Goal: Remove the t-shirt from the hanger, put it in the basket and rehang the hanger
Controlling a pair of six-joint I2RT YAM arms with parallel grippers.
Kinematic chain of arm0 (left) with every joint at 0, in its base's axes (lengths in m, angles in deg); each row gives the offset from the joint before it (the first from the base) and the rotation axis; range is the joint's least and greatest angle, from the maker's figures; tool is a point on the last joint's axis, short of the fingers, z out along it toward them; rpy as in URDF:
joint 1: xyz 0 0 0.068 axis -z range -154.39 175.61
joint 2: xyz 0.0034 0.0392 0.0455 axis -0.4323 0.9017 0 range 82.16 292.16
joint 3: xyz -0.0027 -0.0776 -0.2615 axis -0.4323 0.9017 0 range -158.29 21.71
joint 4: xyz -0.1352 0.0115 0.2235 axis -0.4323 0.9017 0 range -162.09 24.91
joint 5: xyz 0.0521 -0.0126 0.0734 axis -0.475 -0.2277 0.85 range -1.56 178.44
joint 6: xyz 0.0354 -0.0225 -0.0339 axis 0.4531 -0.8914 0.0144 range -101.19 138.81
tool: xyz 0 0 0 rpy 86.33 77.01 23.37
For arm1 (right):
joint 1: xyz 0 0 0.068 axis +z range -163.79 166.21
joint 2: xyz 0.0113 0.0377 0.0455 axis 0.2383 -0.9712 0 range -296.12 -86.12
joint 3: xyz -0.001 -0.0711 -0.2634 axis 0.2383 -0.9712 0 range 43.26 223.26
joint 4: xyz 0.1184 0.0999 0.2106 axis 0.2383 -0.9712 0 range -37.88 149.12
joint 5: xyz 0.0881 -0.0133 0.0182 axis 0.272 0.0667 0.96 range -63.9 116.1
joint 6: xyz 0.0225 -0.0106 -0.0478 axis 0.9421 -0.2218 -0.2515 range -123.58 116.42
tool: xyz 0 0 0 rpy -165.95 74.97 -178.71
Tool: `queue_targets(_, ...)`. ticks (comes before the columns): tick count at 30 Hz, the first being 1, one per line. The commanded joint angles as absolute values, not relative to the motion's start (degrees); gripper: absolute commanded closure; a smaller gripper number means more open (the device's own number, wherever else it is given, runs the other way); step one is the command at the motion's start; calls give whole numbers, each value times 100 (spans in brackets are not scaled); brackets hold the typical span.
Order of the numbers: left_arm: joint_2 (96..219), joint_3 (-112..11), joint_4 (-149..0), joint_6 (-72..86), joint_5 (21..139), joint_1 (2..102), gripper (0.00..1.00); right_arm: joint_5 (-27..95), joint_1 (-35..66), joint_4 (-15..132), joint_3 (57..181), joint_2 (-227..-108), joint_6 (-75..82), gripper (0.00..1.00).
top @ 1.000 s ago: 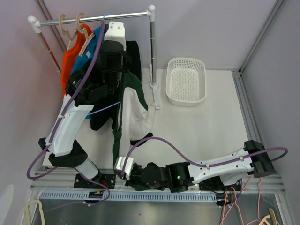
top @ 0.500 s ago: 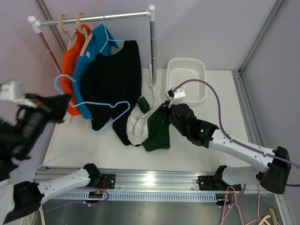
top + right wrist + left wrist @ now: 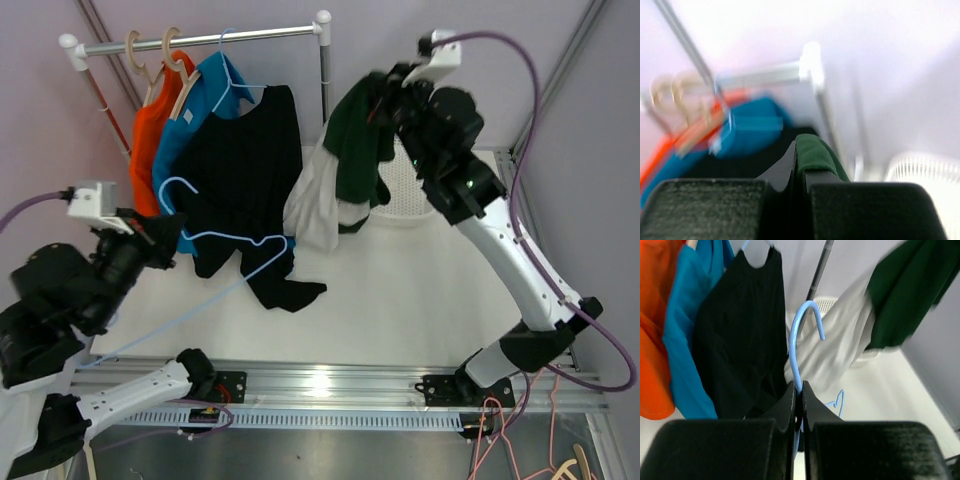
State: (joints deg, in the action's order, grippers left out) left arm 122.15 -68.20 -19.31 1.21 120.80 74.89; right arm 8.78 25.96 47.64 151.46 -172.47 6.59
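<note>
Two arms now stand well apart. Overhead: the right gripper [image 3: 380, 104], half a second ago low over the table, is raised just right of centre, clamped on the green-and-white t-shirt [image 3: 345, 165], which hangs over the basket [image 3: 400, 216]; the left gripper [image 3: 168, 236] pinches the bare blue hanger [image 3: 240, 240] at near left. Left wrist: jaws closed on the hanger's neck, shirt clear to the right. Right wrist: jaws closed on green cloth. Separation appears complete.

Hoists t-shirt [image 3: 345, 165] from mid-frame to upper right of centre, pinched in right gripper [image 3: 378, 98], now dangling high. Shifts blue hanger [image 3: 236, 241], clamped in left gripper [image 3: 168, 231], slightly rightward from far left edge.
</note>
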Motion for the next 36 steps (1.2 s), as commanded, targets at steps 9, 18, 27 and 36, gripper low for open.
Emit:
queue_targets(9,12452,-6003,-2990,202,12324,7492,99,1862,978,6791,19712,-20466,844,100)
queue_targets(18,12593,-5599,-3341,273,12431,7343,99,1688,265,6758,18972,-20864,1576,100)
queue_targets(27,12743,-5484,-3447,194,11850,6903,100,2792,37,2620,17861,-21706,2005,90)
queue_targets(36,12786,-5590,-3412,247,11902,6859,99,1878,669,2802,15805,-19837,1303,0)
